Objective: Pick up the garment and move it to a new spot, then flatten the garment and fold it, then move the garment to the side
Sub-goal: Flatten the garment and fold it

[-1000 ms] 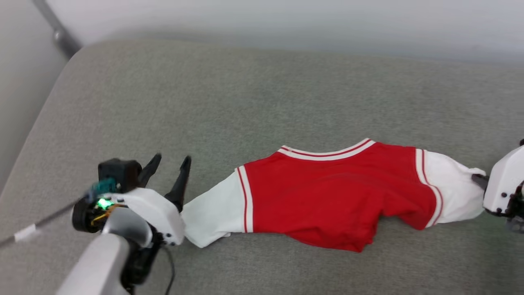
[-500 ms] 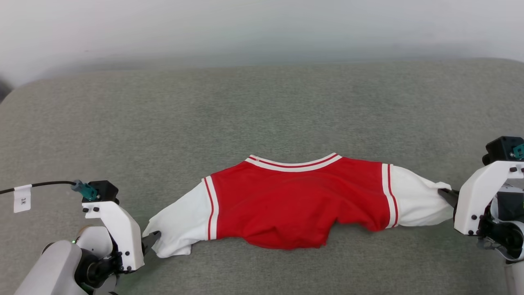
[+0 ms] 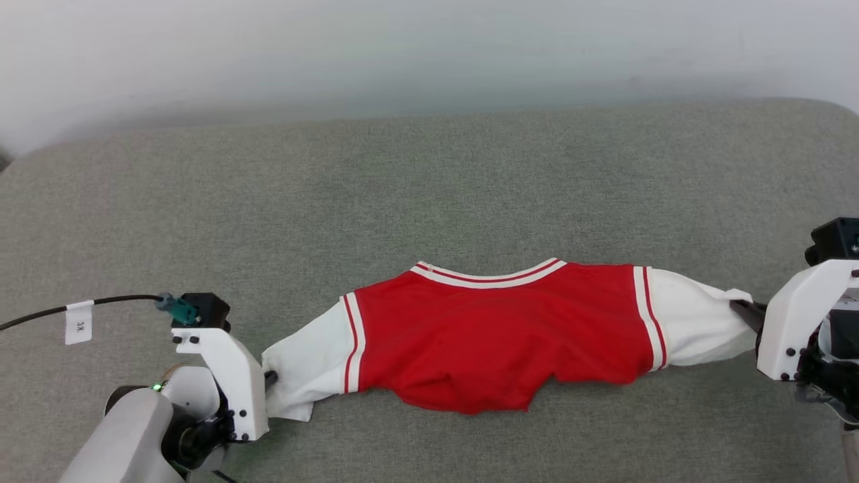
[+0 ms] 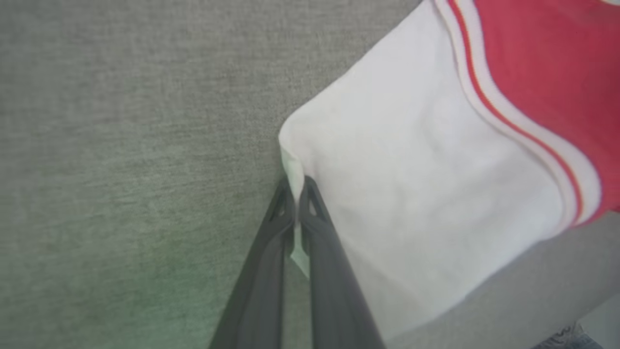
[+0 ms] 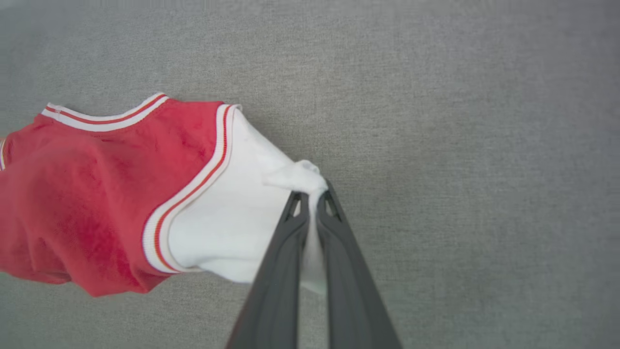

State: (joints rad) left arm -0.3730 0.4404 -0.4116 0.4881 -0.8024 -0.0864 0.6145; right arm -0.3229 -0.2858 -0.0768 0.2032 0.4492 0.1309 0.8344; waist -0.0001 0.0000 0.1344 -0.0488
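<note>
You have the garment (image 3: 496, 349) lying across the middle of the grey cushion (image 3: 429, 201), nearer its front edge than its back edge, collar trim toward the back. Toward the cushion's left end, the left jaws are closed on the very edge of the white left sleeve (image 3: 309, 365). The left wrist view shows only a thin fold of cuff between the two fingers (image 4: 264, 271). Toward the cushion's right end, the right jaws are closed on a bunched tip of the right sleeve (image 3: 691, 329).

Both grips are shallow, so your main risk is a slip. If you pull the arms apart hard, or lift one side faster than the other, the thin cuff on the left will likely slide out first and the garment will drop in a heap.

The red body is not flat. Its lower part is rumpled and tucked toward the cushion's front edge at the hem (image 3: 470, 399). Stretching sideways alone may tighten those creases rather than clear them. Dragging it low across the cushion's coarse weave could roll the hem under further.

Mind also the tagged cable (image 3: 40, 315) plugged into the top of the left gripper, which could snag as that arm swings.
</note>
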